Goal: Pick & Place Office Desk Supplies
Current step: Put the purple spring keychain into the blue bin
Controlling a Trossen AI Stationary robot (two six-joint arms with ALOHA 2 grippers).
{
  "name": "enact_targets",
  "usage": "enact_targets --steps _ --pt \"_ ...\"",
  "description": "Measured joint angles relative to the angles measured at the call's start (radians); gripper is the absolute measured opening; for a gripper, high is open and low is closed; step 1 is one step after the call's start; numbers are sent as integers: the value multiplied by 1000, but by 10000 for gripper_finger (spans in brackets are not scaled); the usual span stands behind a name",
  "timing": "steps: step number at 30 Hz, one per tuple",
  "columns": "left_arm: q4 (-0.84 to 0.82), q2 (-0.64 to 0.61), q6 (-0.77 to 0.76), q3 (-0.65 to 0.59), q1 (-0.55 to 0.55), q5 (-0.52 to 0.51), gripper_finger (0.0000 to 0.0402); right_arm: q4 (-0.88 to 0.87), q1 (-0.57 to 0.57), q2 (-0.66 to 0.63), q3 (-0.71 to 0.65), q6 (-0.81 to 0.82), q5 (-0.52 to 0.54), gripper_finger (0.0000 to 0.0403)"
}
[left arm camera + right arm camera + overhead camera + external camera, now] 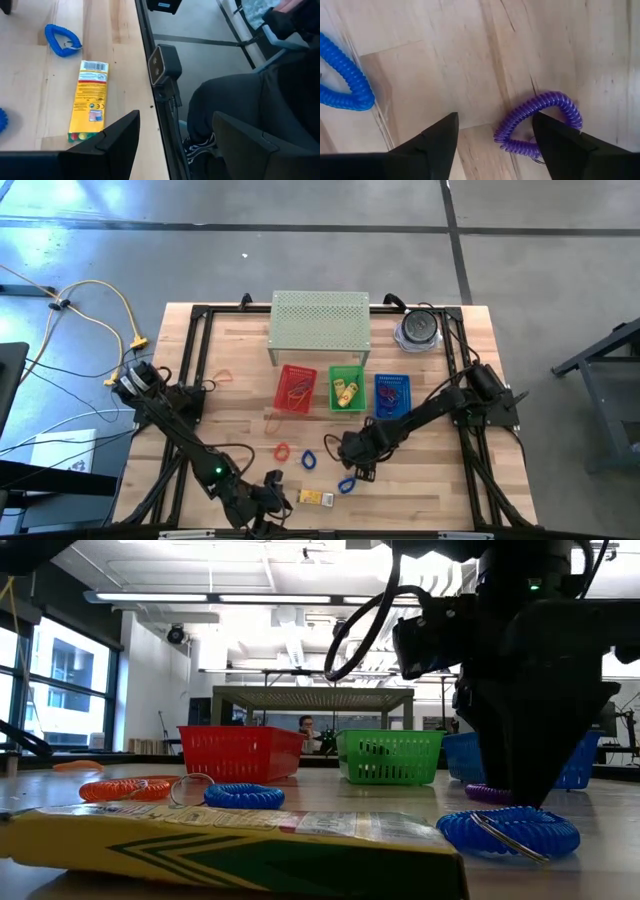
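Observation:
Coiled loops lie flat on the wooden table: purple (540,125), blue (347,484), a second blue (309,460) and red (282,451). A yellow box (89,100) lies flat near the front edge. My right gripper (495,145) points down, open, low over the purple loop (488,793); one finger (565,145) hides part of the loop's rim. My left gripper (175,150) is open at the front edge, just left of the yellow box (315,498), with nothing between its fingers.
Red (296,388), green (347,388) and blue (392,395) baskets stand in a row mid-table, behind them a perforated green stand (320,325). Orange loops (225,375) lie farther left. A camera (162,65) sits at the table's front rail; a person sits beyond it.

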Motion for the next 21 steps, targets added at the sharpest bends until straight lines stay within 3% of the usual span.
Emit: enact_targets --steps 6,16,21 --pt "0 0 0 0 -17 0 244 -16 -16 1 1 2 -20 177" --pt "0 0 -3 0 -19 0 244 -31 -34 2 1 -23 -9 17" --pt "0 0 -3 0 -19 0 244 -39 -20 2 1 -24 24 7"
